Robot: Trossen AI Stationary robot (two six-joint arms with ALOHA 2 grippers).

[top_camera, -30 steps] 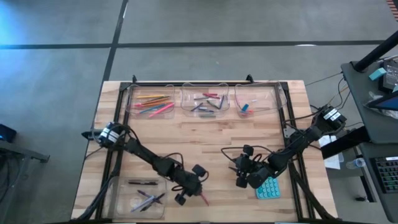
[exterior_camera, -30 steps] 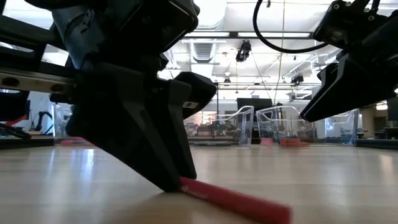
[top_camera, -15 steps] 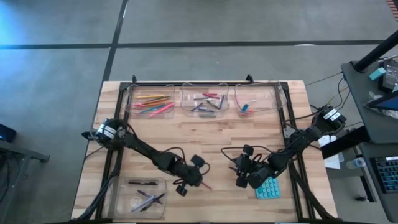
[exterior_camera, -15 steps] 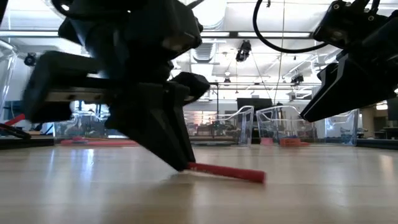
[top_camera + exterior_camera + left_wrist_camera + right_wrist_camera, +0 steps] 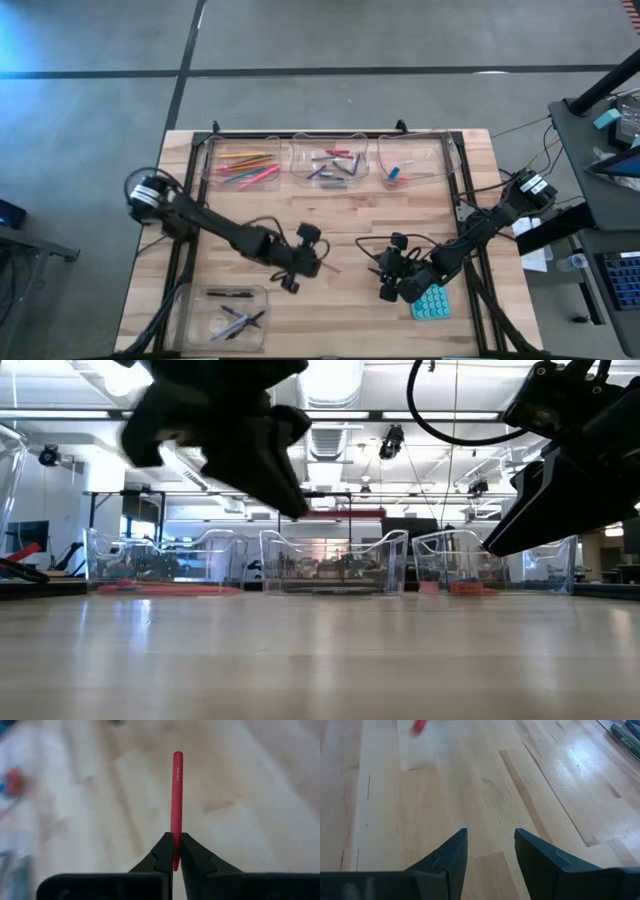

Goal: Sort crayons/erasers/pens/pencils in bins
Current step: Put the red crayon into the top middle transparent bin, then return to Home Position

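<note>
My left gripper (image 5: 317, 263) hangs over the middle of the table, shut on a short red crayon (image 5: 330, 268). In the low view the crayon (image 5: 345, 514) shows well above the tabletop. My right gripper (image 5: 385, 287) waits open and low over bare wood right of centre, its fingers (image 5: 451, 855) apart with nothing between them. Three clear bins stand along the far edge, holding pencils (image 5: 243, 166), crayons (image 5: 332, 163) and erasers (image 5: 397, 172). A fourth bin (image 5: 226, 312) with dark pens sits at the near left. My left gripper pinches one end of the red crayon (image 5: 175, 854) between its two fingertips (image 5: 162, 851). The fingers come slanting down from the table's left and lie in line with the crayon, which sticks out ahead of them. It is lifted clear of the table, about level.
A teal calculator (image 5: 432, 303) lies by the right gripper near the front right. A black frame rail (image 5: 470, 215) runs along the table's sides. Bare wood lies between the far bins and both grippers.
My left gripper has risen and gone toward the far edge, tipping less steeply downward. The red crayon, whose free end lay on the table a second ago, has come up with it and now hangs clear.
</note>
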